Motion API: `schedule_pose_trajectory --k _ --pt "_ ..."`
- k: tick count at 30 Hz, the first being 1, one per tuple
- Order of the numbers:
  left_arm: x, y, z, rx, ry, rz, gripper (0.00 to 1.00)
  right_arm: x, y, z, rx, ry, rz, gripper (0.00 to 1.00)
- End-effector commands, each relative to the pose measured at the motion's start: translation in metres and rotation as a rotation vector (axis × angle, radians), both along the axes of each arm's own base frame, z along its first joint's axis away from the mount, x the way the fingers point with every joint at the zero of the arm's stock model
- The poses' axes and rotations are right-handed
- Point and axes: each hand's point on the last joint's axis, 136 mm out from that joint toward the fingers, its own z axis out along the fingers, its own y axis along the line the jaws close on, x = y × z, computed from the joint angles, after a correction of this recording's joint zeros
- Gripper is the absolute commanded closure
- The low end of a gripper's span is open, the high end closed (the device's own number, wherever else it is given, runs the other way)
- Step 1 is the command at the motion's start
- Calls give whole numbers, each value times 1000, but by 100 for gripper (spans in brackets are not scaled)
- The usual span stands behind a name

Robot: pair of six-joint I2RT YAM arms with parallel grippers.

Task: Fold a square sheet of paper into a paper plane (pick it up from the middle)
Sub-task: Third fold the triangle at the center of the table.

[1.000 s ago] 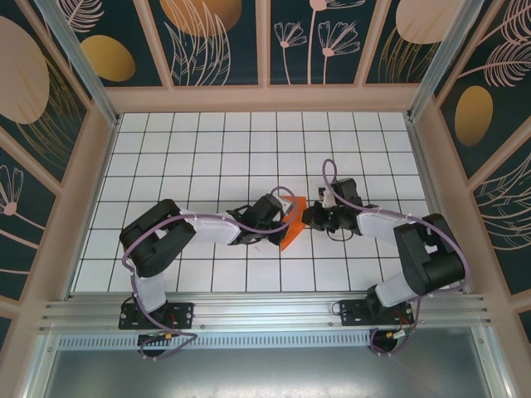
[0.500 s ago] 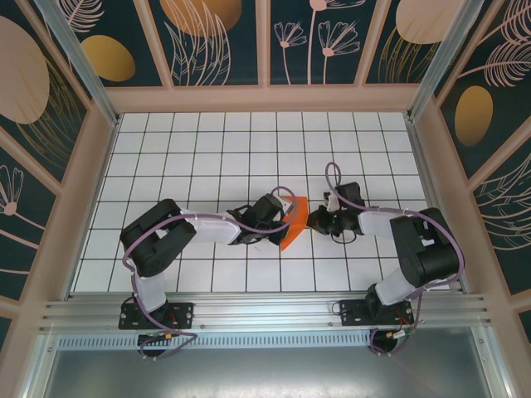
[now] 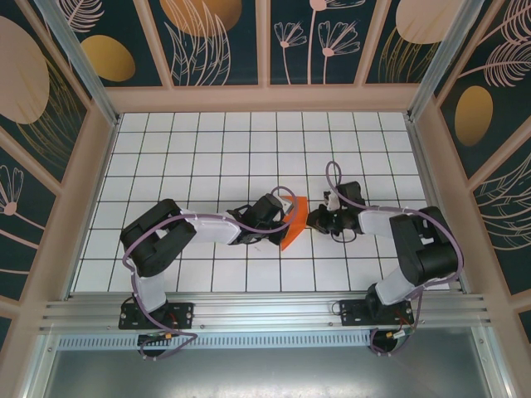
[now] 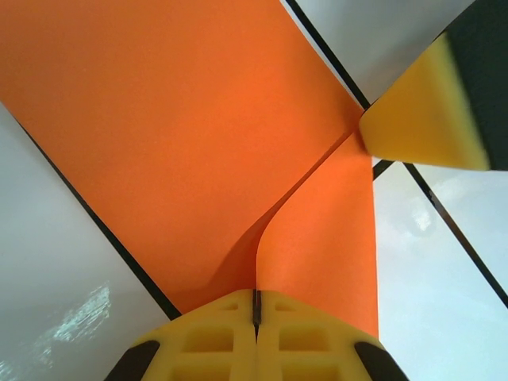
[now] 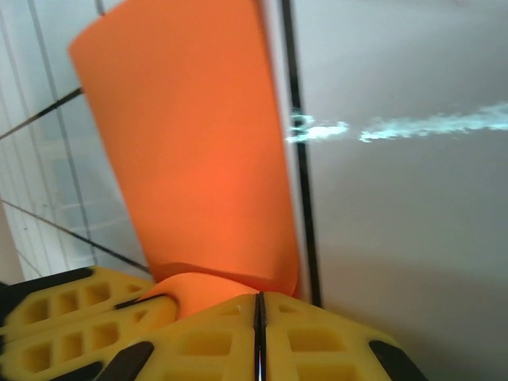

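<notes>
square sheet of paper (image 3: 292, 222): bright orange, folded narrower than a square, sitting between the two arms near the middle of the white tiled worktop (image 3: 166, 149).
left jaws: pressed together on the sheet's edge; in the left wrist view a curled flap runs into their seam.
right jaws: nearly closed at the opposite edge, with the paper meeting their yellow tips.
spacing: the two sets of jaws are near each other, with the paper between them.
flap: its loose edge runs from the left jaws' seam toward the right jaws' tip.
</notes>
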Motion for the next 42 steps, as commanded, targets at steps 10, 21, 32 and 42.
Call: schedule_pose_trajectory --k 10,21,32,42 --pt "-11 21 -31 103 72 4 96 1 9 29 37 -55 15 90" --pt "-9 21 -32 113 63 5 96 -14 29 12 86 -3 23 90" --pt "-10 24 -35 115 66 21 96 -20 27 -2 64 11 35 90" --pt "-9 28 -36 127 56 28 96 -28 35 21 128 -28 28 89"
